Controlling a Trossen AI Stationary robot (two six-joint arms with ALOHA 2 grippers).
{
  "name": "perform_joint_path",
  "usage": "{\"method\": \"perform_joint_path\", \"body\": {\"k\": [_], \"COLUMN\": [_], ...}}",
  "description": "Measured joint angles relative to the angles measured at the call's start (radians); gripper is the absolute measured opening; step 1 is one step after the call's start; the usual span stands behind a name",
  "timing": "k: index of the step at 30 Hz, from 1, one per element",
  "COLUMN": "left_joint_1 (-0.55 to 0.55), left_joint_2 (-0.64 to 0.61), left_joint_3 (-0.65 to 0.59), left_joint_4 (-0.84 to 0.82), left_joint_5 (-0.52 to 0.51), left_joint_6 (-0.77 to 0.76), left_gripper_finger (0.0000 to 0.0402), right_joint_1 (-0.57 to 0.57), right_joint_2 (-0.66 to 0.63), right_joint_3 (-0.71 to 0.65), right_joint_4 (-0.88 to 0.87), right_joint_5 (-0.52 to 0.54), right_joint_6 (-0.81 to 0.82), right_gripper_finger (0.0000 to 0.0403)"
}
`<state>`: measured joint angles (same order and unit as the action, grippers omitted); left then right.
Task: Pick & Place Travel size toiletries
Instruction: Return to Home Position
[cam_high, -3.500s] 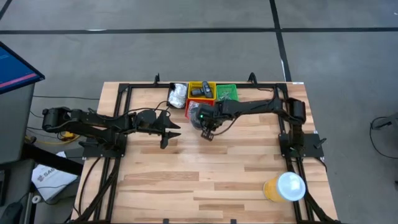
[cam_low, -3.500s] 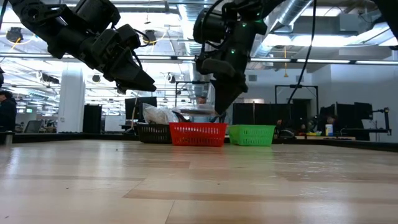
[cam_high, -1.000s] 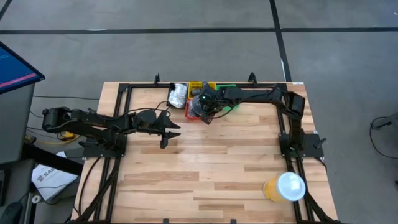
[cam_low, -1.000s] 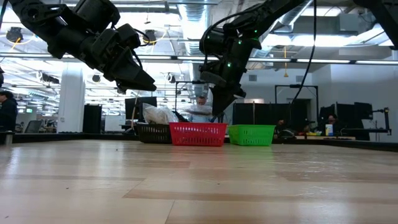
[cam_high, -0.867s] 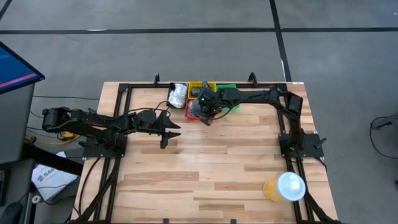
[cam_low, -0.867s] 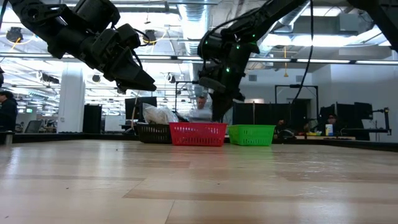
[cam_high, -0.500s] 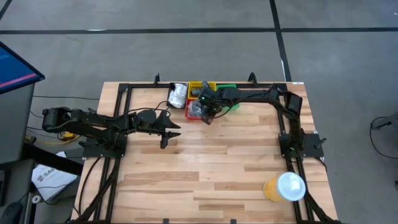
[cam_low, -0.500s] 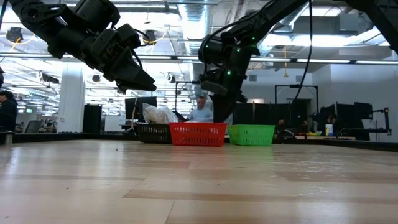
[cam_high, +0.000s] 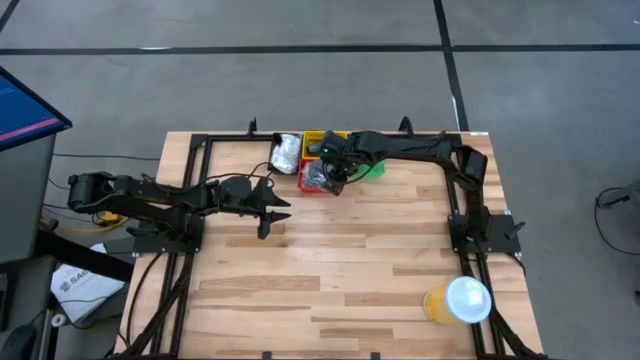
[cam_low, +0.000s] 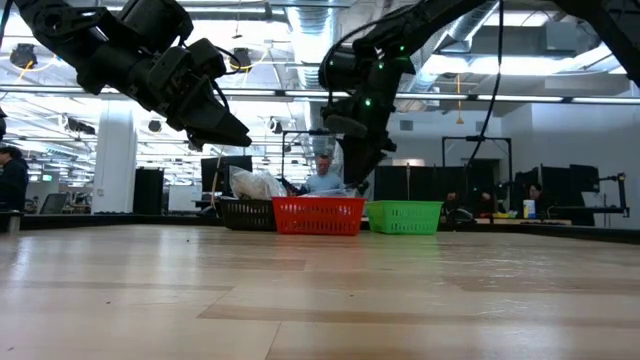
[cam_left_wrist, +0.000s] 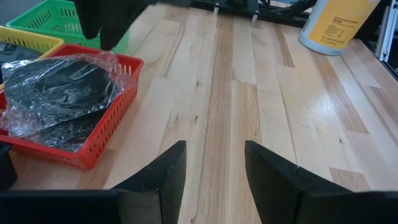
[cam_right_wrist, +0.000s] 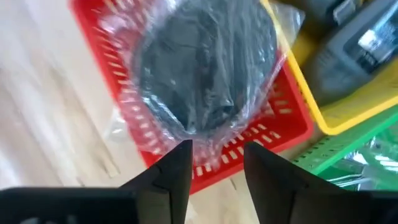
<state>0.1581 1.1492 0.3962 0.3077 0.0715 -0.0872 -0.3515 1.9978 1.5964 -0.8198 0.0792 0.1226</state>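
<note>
The dark round discs (cam_right_wrist: 205, 68), wrapped in crinkly clear plastic, lie in the red bin (cam_right_wrist: 277, 134) at the far middle of the table (cam_high: 330, 270). From above they are partly hidden under the right arm. The right gripper (cam_right_wrist: 216, 149) hovers just over them, fingers parted with nothing between. Grey items (cam_right_wrist: 364, 37) in the yellow bin (cam_right_wrist: 339, 121) beside it are cut off and hard to name. The left gripper (cam_left_wrist: 214, 149) hangs over bare wood to the left, also parted and empty. A yellow and white tub stands near right.
</note>
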Motion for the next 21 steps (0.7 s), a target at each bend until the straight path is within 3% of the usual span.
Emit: {"method": "perform_joint_path", "body": {"k": [12,21], "left_joint_1": [-0.002,-0.032], "left_joint_2": [0.0,-0.044], "left_joint_3": [0.0,-0.001], "left_joint_4": [0.005,0.004], "left_joint_5": [0.0,0.0], "left_joint_6": [0.003,0.024], "left_gripper_finger": [0.0154,0.0154], "right_joint_1": [0.115,0.201], "right_joint_2": [-0.127,-0.191], "right_joint_3": [0.004,-0.047], "right_joint_4": [0.229,0.281], "right_joint_5": [-0.004,0.0], "right_joint_6": [-0.077,-0.1], "right_gripper_finger": [0.0113,0.0112]}}
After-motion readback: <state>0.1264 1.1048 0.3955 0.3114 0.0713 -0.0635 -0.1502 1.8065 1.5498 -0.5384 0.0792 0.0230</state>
